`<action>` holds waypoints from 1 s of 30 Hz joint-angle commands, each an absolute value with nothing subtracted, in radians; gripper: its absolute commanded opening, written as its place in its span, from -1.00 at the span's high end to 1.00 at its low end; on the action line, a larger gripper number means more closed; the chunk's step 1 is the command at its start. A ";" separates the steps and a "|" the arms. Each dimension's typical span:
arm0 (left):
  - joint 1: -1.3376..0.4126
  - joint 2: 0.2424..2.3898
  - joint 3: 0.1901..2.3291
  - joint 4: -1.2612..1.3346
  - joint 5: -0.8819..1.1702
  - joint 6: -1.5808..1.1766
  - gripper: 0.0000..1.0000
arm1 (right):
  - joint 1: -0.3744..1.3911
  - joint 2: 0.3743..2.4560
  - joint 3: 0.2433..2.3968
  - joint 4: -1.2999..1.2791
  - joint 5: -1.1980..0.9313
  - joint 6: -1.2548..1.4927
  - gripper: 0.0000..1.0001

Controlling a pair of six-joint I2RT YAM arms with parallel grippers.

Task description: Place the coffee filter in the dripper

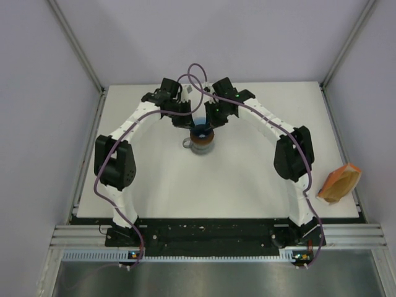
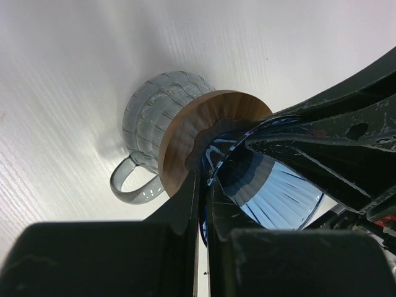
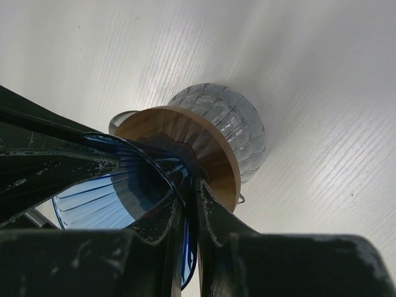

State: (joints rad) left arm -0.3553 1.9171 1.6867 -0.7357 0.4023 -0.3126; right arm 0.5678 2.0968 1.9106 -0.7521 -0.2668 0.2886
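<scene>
- Plain grey walls close in a white table, and both arms meet at its middle.
- On that spot stands 1 glass mug; the dripper sits on it by a wooden collar.
- Left gripper: clenched on the blue rim of the coffee filter, on one side.
- Right gripper: likewise clenched on that rim, from the opposite side.
- All views show the coffee filter; it is in the dripper but still held, so the placing seems not yet done.
- Risk: with 2 grips on 1 thin rim, an uneven pull or lift could tilt the filter out of the dripper, or drag and topple the mug.
- Risk: fingers over the rim could crumple the filter as it is pushed in.
- Count: 2 arms, 2 grippers, 1 dripper, 1 mug, 1 collar, 1 orange pack at the right edge, well apart, 1 filter seen.
</scene>
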 commanded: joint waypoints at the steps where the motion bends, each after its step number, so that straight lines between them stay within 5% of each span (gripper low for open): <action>1: -0.353 1.939 1.727 -0.819 0.416 -0.276 0.88 | 0.571 2.151 2.000 -0.865 -0.247 0.244 0.79; 21: -0.351 1.913 1.819 -0.822 0.440 -0.249 0.22 | 0.569 2.192 2.217 -0.951 -0.290 0.232 0.22; 30: -0.353 1.873 1.871 -0.842 0.374 -0.189 -0.46 | 0.569 2.149 2.278 -0.991 -0.265 0.199 -0.30</action>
